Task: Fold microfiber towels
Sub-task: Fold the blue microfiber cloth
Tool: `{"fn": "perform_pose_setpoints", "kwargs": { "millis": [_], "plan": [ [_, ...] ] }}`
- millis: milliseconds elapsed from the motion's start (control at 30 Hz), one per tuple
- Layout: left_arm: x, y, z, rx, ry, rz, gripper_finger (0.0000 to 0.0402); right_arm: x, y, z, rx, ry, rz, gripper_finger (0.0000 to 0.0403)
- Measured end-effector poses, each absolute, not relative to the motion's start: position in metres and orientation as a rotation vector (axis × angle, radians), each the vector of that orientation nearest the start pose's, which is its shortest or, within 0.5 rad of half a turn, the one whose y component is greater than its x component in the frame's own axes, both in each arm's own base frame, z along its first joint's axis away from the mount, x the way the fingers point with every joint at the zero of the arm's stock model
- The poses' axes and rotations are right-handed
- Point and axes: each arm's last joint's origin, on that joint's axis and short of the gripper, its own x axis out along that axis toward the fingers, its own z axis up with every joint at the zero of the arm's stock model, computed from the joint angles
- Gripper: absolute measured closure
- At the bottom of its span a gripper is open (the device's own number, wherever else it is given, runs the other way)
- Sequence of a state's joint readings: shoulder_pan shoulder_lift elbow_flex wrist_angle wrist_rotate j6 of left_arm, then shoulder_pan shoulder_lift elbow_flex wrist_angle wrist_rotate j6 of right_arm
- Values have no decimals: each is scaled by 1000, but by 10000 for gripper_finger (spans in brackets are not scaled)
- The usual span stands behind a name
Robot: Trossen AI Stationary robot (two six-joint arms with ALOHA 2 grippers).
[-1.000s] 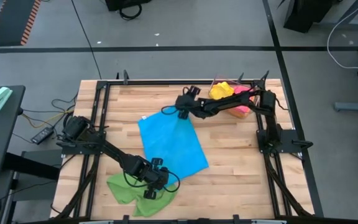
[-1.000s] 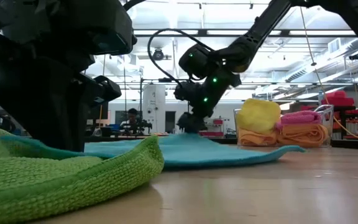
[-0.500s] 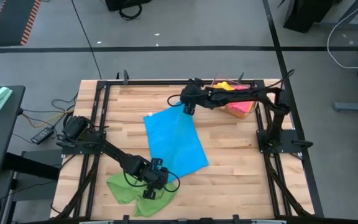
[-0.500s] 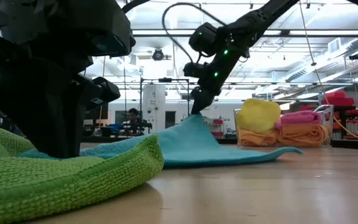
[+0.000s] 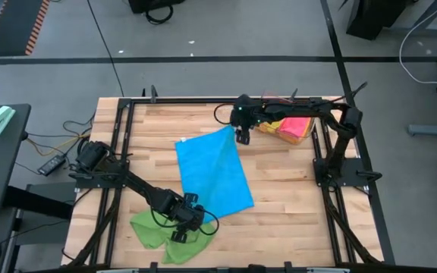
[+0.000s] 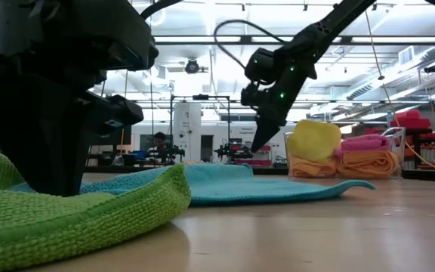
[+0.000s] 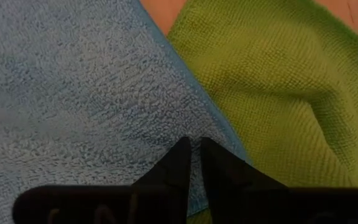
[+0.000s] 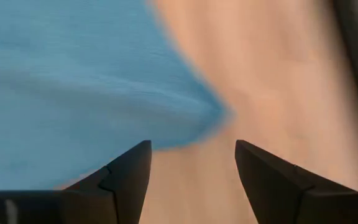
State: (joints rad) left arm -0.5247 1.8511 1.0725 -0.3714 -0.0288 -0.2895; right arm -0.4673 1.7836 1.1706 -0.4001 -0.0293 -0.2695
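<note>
high view | blue towel (image 5: 213, 172) spread flat; left fingers (image 7: 178, 163) clenched on its corner; right fingers (image 8: 129, 171) released

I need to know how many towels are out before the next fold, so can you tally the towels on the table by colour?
Blue microfiber towel, spread flat: 1
Green microfiber towel, crumpled at the near edge: 1
Yellow microfiber towel, on the stack: 1
Pink microfiber towel, on the stack: 1
Orange microfiber towels, folded in the stack: at least 2, exact count unclear
Total: at least 6
</note>
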Motion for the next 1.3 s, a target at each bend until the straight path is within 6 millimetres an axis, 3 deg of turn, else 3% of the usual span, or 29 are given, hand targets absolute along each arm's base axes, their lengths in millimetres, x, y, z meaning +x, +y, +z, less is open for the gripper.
{"fn": "perform_pose_setpoints", "kwargs": {
  "millis": [233,467,633,833,1067,1300],
  "plan": [
    [304,-171,139,86,1167,-282,345,331,-133,187,65,961,151,140],
    [304,-170,140,72,1170,-269,333,335,-47,157,-54,1005,437,141],
    [304,-170,140,64,1174,-261,338,331,8,139,-115,1011,485,150],
    [302,-169,139,30,1205,-226,350,321,52,128,-142,1019,513,161],
    [301,-169,139,2,1209,-206,347,310,81,126,-168,1040,506,172],
    [301,-169,139,-28,1212,-185,348,299,109,140,-272,997,491,175]
  ]
}}
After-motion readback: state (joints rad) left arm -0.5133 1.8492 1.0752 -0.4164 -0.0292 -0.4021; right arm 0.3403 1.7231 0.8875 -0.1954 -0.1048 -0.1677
